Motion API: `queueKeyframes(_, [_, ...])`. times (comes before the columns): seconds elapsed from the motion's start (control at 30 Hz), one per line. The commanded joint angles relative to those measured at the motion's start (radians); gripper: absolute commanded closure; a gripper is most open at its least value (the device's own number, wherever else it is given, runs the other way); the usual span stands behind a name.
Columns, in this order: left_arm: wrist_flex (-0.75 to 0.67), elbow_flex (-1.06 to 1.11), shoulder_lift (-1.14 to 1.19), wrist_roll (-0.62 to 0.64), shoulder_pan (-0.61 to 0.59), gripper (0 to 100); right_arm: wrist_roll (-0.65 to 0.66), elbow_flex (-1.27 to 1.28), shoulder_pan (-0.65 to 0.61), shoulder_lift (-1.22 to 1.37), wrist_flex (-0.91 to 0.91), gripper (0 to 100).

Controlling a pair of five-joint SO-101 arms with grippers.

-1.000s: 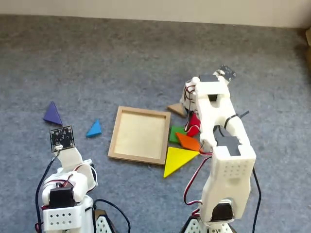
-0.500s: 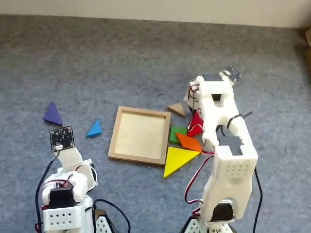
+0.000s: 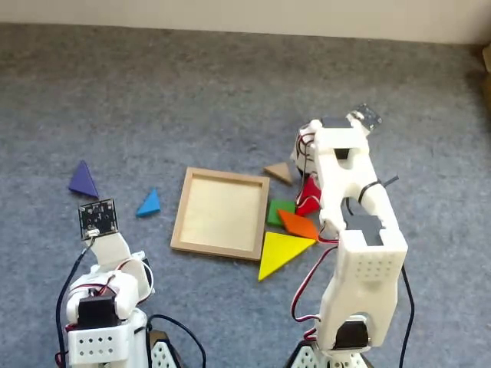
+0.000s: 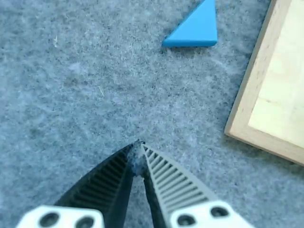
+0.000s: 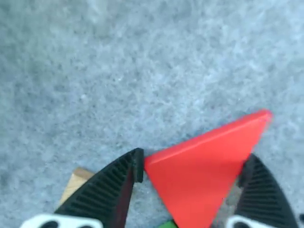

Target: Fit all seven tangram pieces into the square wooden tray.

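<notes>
The square wooden tray (image 3: 185, 211) lies empty mid-carpet. Right of it cluster a tan triangle (image 3: 279, 172), red triangle (image 3: 308, 197), green piece (image 3: 277, 211), orange piece (image 3: 296, 223) and yellow triangle (image 3: 282, 251). Left of it lie a blue triangle (image 3: 149, 203) and a purple triangle (image 3: 83, 179). My right gripper (image 5: 192, 166) is closing around the red triangle (image 5: 204, 175), a finger on each side; the tan triangle (image 5: 73, 183) sits beside it. My left gripper (image 4: 139, 151) is shut and empty over bare carpet, on the near side of the blue triangle (image 4: 194, 31).
The right arm (image 3: 345, 176) stretches over the cluster and hides part of the red triangle. The left arm (image 3: 100, 284) stands at the near left corner. Grey carpet spreads open behind and left of the tray.
The right arm shifted slightly to the right early on, uncovering more of the tan triangle. It has held still since. The left arm has not moved.
</notes>
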Motion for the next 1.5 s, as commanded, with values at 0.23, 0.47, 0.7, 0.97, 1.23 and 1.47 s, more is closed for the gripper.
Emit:
queueKeyframes(0.23, [0.003, 0.019, -0.042, 0.008, 0.012, 99, -0.003, -0.061, 0.008, -0.030, 0.113, 77.8])
queueKeyframes(0.47, [0.003, 0.019, -0.042, 0.008, 0.010, 99, 0.109, -0.133, -0.007, -0.090, 0.147, 78.1])
queueKeyframes(0.7, [0.003, 0.019, -0.042, 0.008, 0.008, 99, 0.117, -0.131, -0.019, -0.131, 0.147, 78.1])
queueKeyframes(0.97, [0.003, 0.019, -0.042, 0.008, 0.008, 99, 0.110, -0.130, -0.015, -0.084, 0.139, 77.7])
queueKeyframes(1.23, [0.003, 0.019, -0.042, 0.008, 0.008, 99, 0.109, -0.136, -0.015, 0.016, 0.147, 69.3])
queueKeyframes(1.47, [0.003, 0.019, -0.042, 0.008, 0.008, 99, 0.109, -0.130, -0.015, 0.025, 0.147, 65.8])
